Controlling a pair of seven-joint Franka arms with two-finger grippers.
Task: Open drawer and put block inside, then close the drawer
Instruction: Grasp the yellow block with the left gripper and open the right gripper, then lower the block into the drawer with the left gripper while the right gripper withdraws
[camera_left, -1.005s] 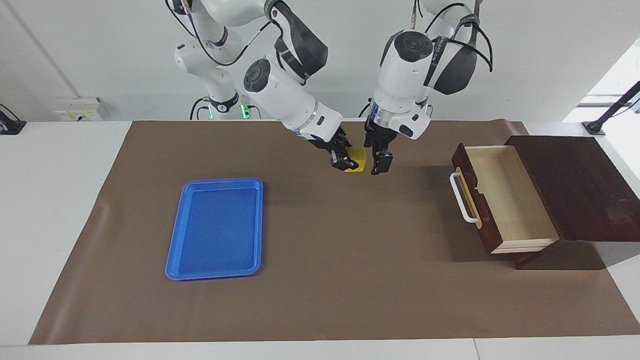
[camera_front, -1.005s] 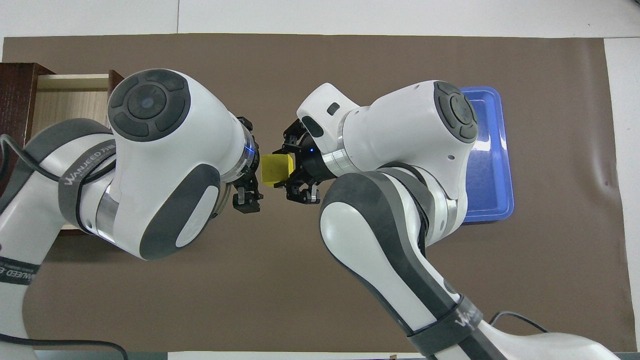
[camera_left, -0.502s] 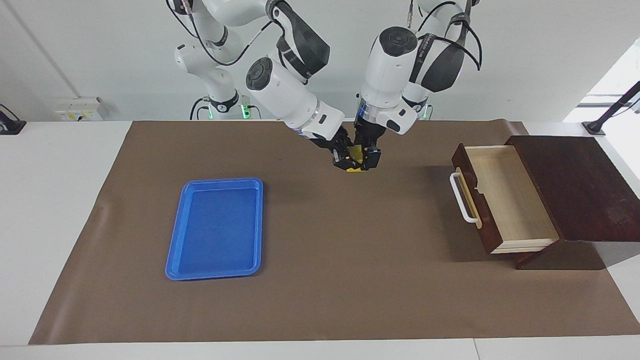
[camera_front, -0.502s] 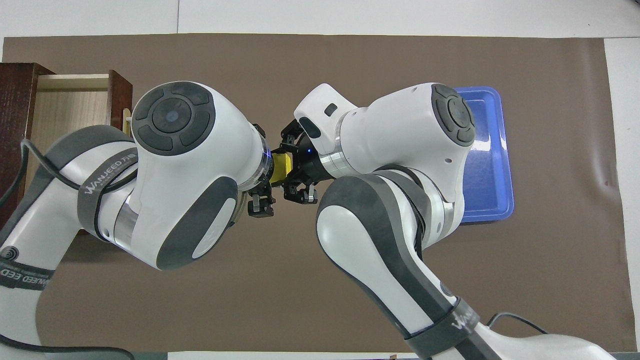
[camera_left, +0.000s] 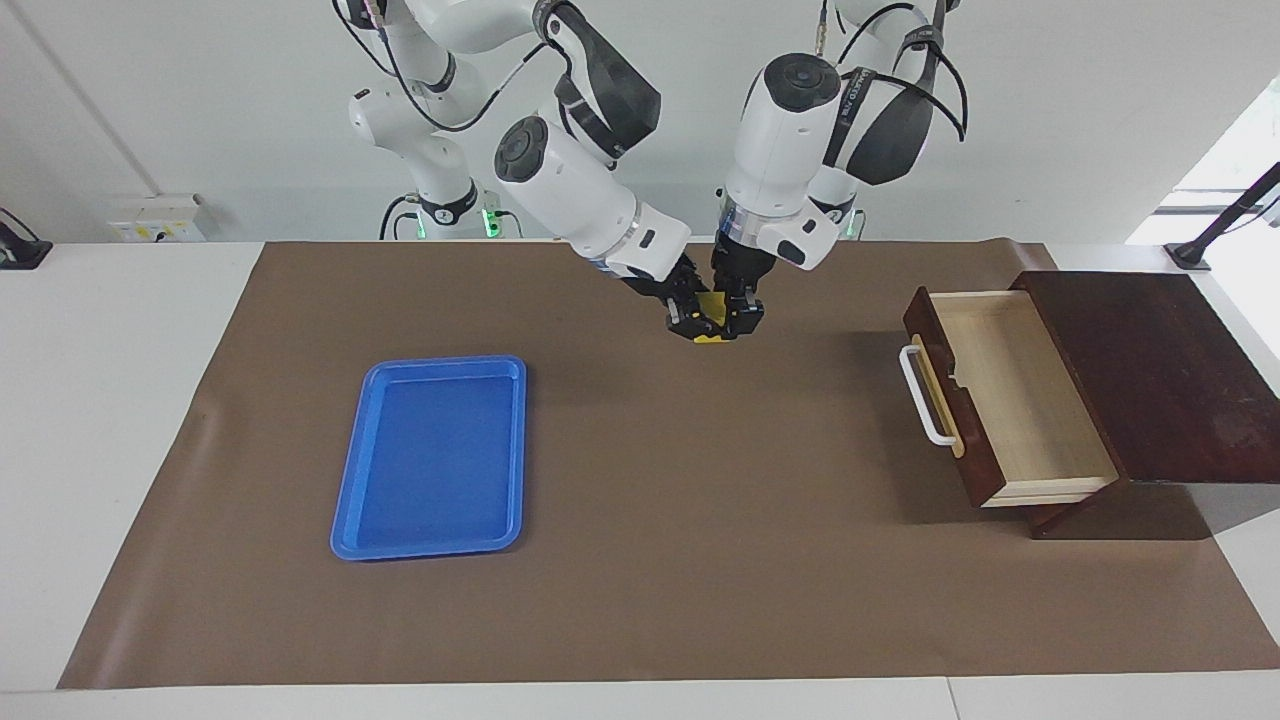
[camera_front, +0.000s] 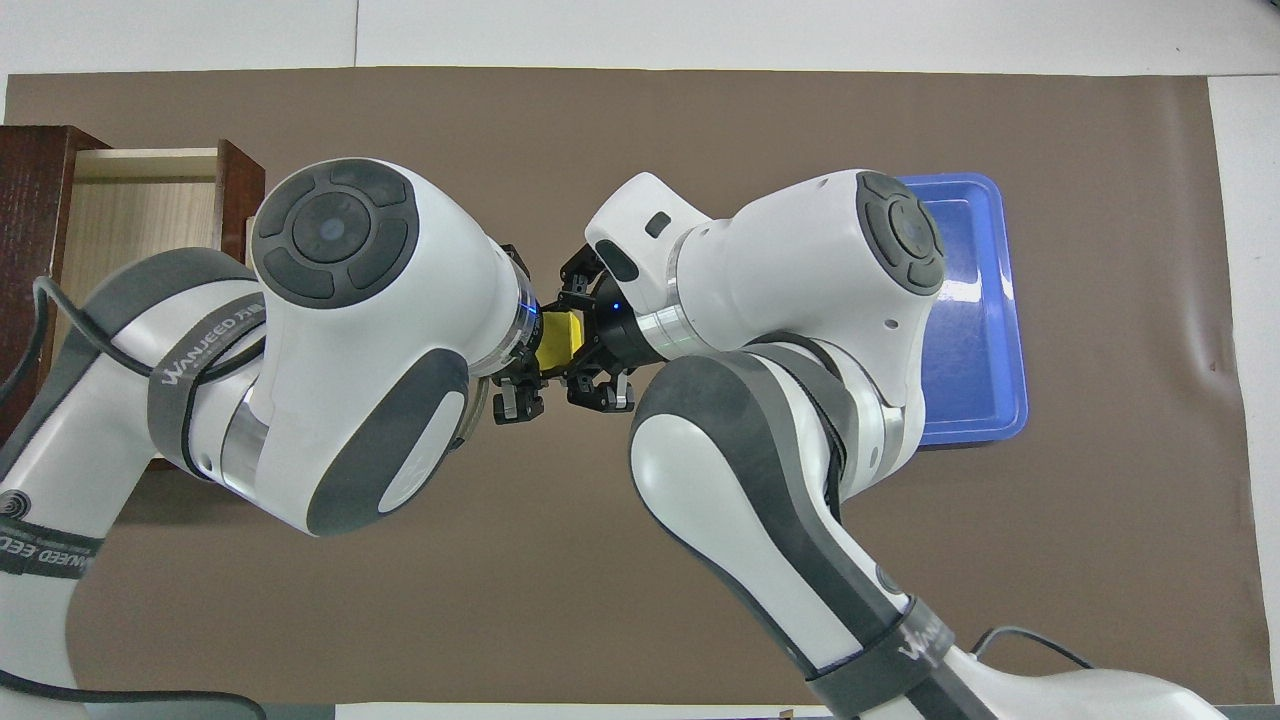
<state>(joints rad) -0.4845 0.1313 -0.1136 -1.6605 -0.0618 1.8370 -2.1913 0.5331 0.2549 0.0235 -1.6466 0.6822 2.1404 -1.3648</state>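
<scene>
Right hand (camera_left: 690, 322): just above the middle of the facing view, clenched on the yellow block (camera_left: 712, 318), which it holds up over the brown mat (camera_left: 640, 600).
Left hand (camera_left: 742, 318): pressed in from the drawer's side, its fingers drawn in around the same block; whether they already bear on it firmly I cannot tell.
Block: pinched between the two hands in mid-air, only a sliver of yellow showing in either view (camera_front: 560, 338).
Step in hand: by my reading a handover from the right hand to the left, since the left arm's base is at the drawer's end.
Risk, early release: if the right hand lets go before the left has a true hold, the block falls to the mat and may tumble away.
Risk, crowded fingers: both hands share one small cube, so fingers may clash or catch only an edge; a corner grip could twist the block loose on the way.
Risk, pulling apart: either arm moving off while both are clamped would drag the block askew.
Drawer (camera_left: 1010, 400): at the right of the facing view, pulled open, pale inside bare, white handle (camera_left: 918, 395) toward the mat's middle.
Risk at the drawer: a low carry could knock the front panel.
Blue tray (camera_left: 432, 455): lower left, well apart, no part in this.
</scene>
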